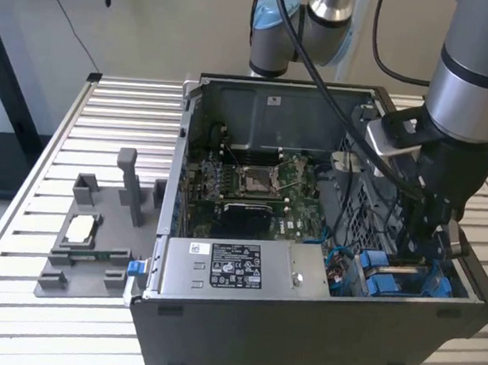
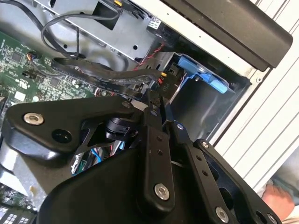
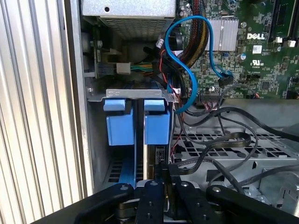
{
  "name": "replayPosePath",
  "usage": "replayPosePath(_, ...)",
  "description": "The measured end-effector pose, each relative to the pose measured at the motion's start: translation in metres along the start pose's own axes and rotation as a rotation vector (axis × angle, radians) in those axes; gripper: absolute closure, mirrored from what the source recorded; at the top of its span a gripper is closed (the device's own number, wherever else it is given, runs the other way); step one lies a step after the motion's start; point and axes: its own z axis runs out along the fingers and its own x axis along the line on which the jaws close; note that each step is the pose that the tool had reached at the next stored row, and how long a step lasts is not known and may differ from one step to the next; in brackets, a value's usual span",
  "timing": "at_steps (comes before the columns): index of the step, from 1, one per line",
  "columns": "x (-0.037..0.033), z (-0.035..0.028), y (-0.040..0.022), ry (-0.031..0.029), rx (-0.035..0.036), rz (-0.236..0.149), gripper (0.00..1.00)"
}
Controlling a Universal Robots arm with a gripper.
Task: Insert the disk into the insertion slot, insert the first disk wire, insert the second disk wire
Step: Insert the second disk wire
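The disk sits in its bright blue carrier [image 3: 156, 127] inside the insertion slot [image 3: 135, 93], the grey metal bay at the case's front corner on the exterior view's right. The blue carriers [image 1: 385, 279] also show there. My gripper [image 1: 422, 249] reaches down into that corner, right at the disk's rear edge. In both wrist views its black fingers [image 2: 152, 135] stand pressed together, with the gripper [image 2: 156, 100] shut on the end of a flat black disk wire [image 2: 112, 80]. The same gripper [image 3: 163, 169] and looping black wire [image 3: 233, 140] lie just behind the carrier.
A green motherboard [image 1: 261, 184] fills the case floor, with a blue cable [image 3: 187, 60] looping over it. The labelled power supply [image 1: 236, 271] lines the front wall. A grey fixture with a chip [image 1: 82, 230] stands on the slatted table. A person's hand [image 2: 280, 198] is beside the case.
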Motion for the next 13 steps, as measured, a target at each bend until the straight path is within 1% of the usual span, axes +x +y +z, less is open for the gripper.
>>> replayPosePath(6, 0.0, 0.0001, 0.0, -0.0007, -0.0001, 0.0, 0.84)
replayPosePath(8, 0.0, 0.0002, 0.0, -0.0013, -0.0001, 0.0, 0.82)
replayPosePath(9, 0.0, 0.0002, 0.0, -0.0012, 0.0, 0.0, 0.76)
replayPosePath(12, 0.0, -0.0002, -0.0001, -0.0011, -0.0003, 0.0, 0.76)
replayPosePath(13, -0.0001, -0.0013, -0.0003, -0.0012, -0.0019, 0.0, 0.76)
